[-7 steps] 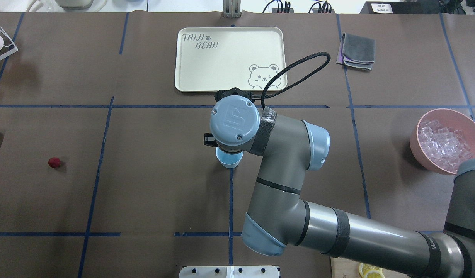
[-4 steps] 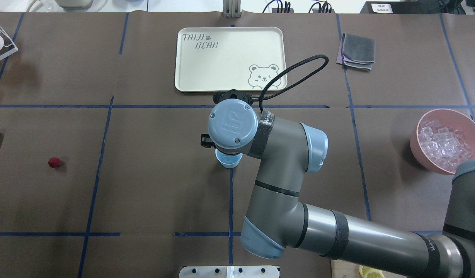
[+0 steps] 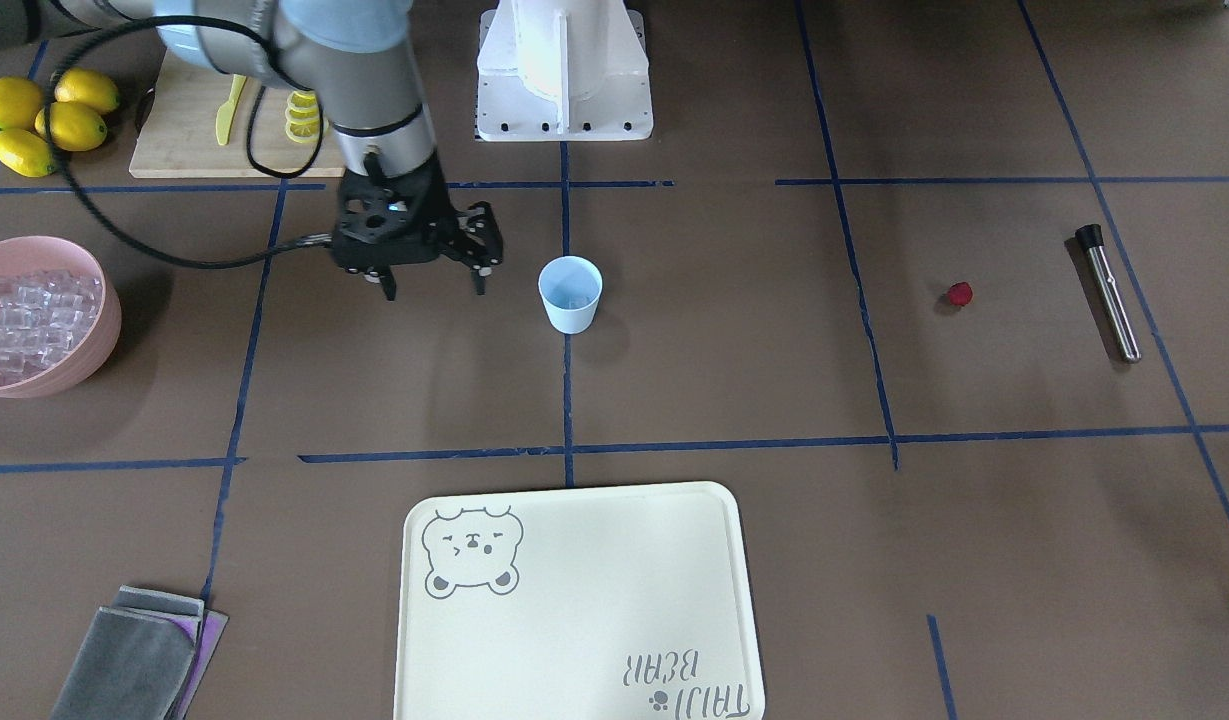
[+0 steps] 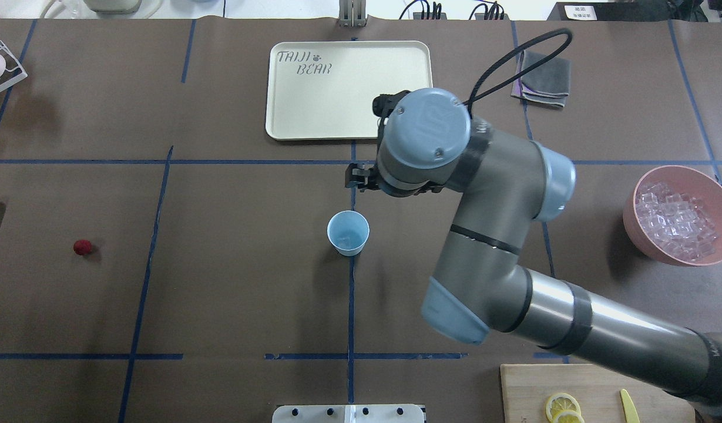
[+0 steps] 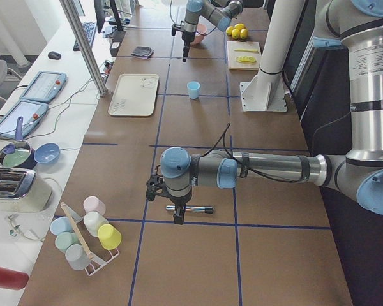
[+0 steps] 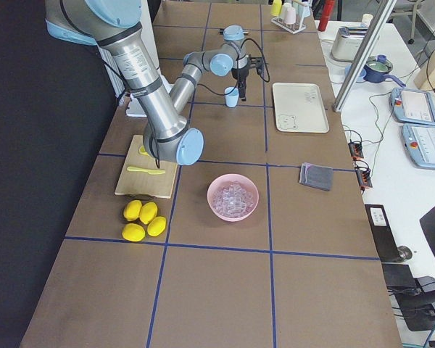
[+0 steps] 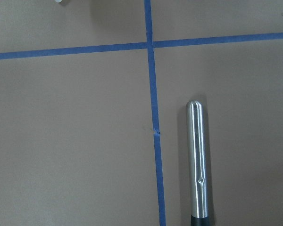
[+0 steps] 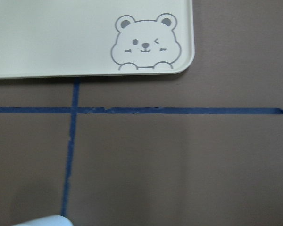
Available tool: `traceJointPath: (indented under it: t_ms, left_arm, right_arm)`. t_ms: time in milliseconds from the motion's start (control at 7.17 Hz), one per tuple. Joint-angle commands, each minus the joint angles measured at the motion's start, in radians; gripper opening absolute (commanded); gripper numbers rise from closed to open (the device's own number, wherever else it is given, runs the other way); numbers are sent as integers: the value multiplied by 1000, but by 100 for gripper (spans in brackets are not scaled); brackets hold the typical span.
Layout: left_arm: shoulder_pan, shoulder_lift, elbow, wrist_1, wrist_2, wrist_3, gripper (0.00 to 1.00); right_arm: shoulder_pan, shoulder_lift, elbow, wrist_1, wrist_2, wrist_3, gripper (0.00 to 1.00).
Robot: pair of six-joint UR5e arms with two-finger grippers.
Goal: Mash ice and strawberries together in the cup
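Note:
The light blue cup (image 4: 348, 232) stands upright mid-table; it also shows in the front view (image 3: 570, 293). A clear ice cube (image 4: 350, 239) lies inside it. My right gripper (image 3: 429, 290) is open and empty, hanging beside the cup toward the tray and the robot's right, apart from it. More ice fills the pink bowl (image 4: 638, 194). The small red strawberry (image 4: 83, 247) lies alone at the left. My left gripper (image 5: 176, 217) hovers over a steel muddler (image 7: 198, 165); I cannot tell whether it is open or shut.
The cream bear tray (image 4: 290, 117) lies beyond the cup. A grey cloth (image 4: 546, 76) lies at the far right. A cutting board (image 4: 525, 393) with lemon slices and a yellow knife is at the near right. Whole lemons (image 3: 44, 120) lie beside it.
My right gripper has moved off the cup toward the tray and to the right. The cup now shows uncovered with ice inside.

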Motion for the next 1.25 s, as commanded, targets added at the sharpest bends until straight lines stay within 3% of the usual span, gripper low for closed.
traceJointPath:
  t_ms: [0,279,558,836,1115]
  left_arm:
    - [1,0,0,0,0,-2,100]
    - [1,0,0,0,0,-2,100]
    - [1,0,0,0,-2,-2,100]
    - [1,0,-1,0,-2,-2,100]
    - [1,0,-1,0,-2,-2,100]
  right_arm:
    - [204,-279,145,24,177,-277,99]
    - [325,-563,127,304,277,-426,99]
    - [384,-740,90,456,314,-503,99]
    - [384,-750,-48,589,307,-479,98]
    - [383,-741,-82,591,296,-473,97]
